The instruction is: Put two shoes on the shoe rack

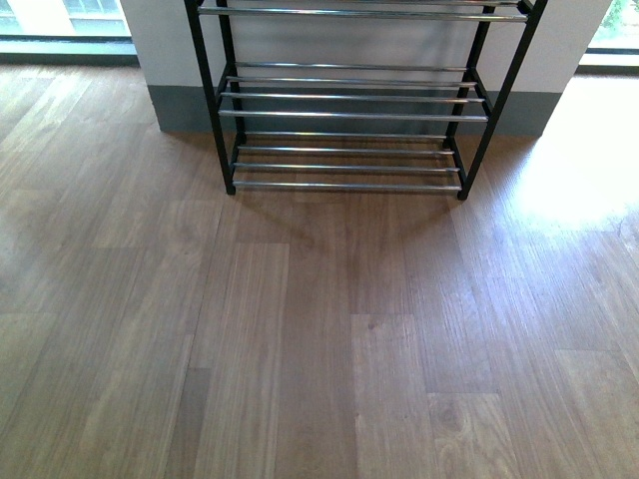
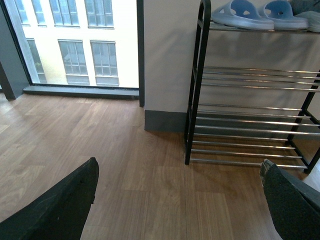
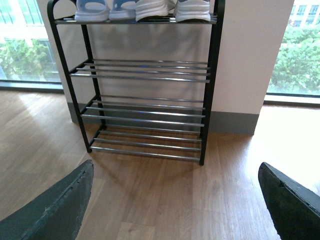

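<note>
A wood-plank floor (image 1: 300, 329) in brown tones fills the foreground. Behind it stands a white wall (image 3: 250, 60) with a grey baseboard (image 3: 235, 122). Large windows (image 2: 80, 45) flank the wall, showing a pale building (image 2: 120, 60) and green trees (image 3: 295, 55) outside.

- The shoe rack (image 3: 145, 80): black metal frame with rounded top corners and tiers of thin chrome rods, standing upright on the wood floor against the pale wall.
- The grey sneakers (image 3: 172, 10): thick white soles showing, side by side on the rack's top tier, toward its right post.
- The pale blue slides (image 2: 257, 14): side by side on the same top tier, toward the rack's left post, just beside the sneakers.
- The rack's lower tiers hold nothing.
</note>
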Controlling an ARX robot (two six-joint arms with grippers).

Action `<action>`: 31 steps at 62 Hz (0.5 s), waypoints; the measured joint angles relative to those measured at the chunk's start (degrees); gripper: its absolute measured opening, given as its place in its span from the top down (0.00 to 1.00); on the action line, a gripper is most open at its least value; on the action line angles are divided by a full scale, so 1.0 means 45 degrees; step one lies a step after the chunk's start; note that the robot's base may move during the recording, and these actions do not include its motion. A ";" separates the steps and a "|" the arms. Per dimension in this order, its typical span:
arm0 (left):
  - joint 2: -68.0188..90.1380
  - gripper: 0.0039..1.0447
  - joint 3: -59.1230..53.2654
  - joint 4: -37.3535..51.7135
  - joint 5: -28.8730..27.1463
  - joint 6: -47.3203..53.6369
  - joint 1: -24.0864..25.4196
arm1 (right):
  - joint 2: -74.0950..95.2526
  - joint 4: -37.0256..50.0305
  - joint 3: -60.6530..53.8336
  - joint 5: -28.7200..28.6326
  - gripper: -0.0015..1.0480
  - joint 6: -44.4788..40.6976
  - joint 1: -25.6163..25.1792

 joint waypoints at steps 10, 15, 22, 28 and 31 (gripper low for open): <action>0.0000 0.09 0.0000 0.0000 0.0000 -0.0005 0.0000 | 0.0000 0.0000 0.0000 0.0000 0.09 0.0000 0.0000; 0.0000 0.09 0.0000 0.0000 0.0000 0.0000 0.0000 | 0.0000 0.0000 0.0005 0.0000 0.09 0.0000 0.0000; 0.0000 0.09 0.0000 0.0000 0.0000 0.0000 0.0000 | 0.0000 0.0000 0.0005 0.0000 0.09 0.0005 0.0000; 0.0000 0.09 0.0000 0.0000 0.0000 0.0000 0.0000 | 0.0000 0.0000 0.0000 0.0000 0.09 0.0005 0.0000; 0.0000 0.09 0.0000 0.0000 0.0000 0.0000 0.0000 | 0.0000 0.0000 0.0000 0.0000 0.09 0.0005 0.0000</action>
